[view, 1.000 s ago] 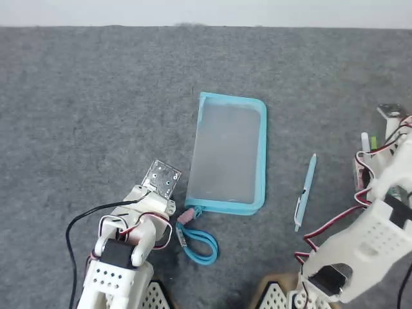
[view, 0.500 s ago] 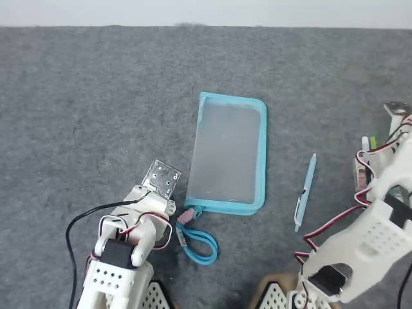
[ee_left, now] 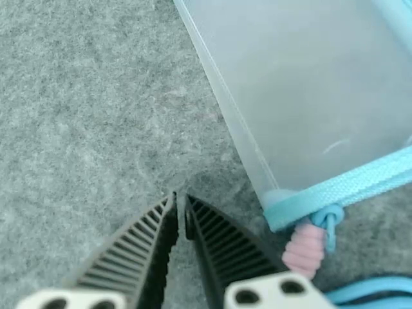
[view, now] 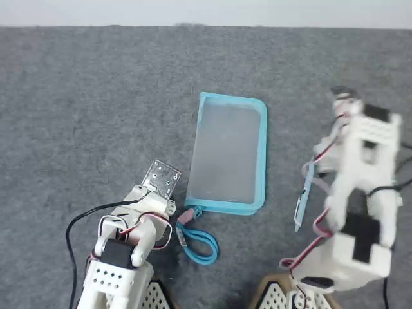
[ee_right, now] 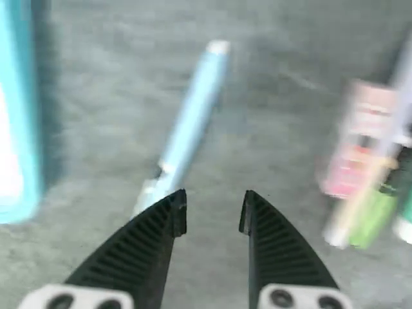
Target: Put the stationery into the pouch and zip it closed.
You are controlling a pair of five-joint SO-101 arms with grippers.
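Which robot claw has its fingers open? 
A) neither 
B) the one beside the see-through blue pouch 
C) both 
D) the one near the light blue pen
D: the right gripper is open close to the slim light blue pen, while the left gripper is shut on nothing beside the translucent pouch with the blue zip edge.

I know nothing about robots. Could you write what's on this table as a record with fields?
Surface: grey felt mat
Pouch: flat translucent pouch with light blue trim, nothing visible inside
Zip pull: pink ribbed tag at the pouch's near corner
Pen: light blue pen on the mat beside the pouch, apart from it
Left pincer: shut, empty, beside the pouch's near corner
Right pincer: open, over the pen, not gripping it
Other stationery: blurred pink and green items near the pen
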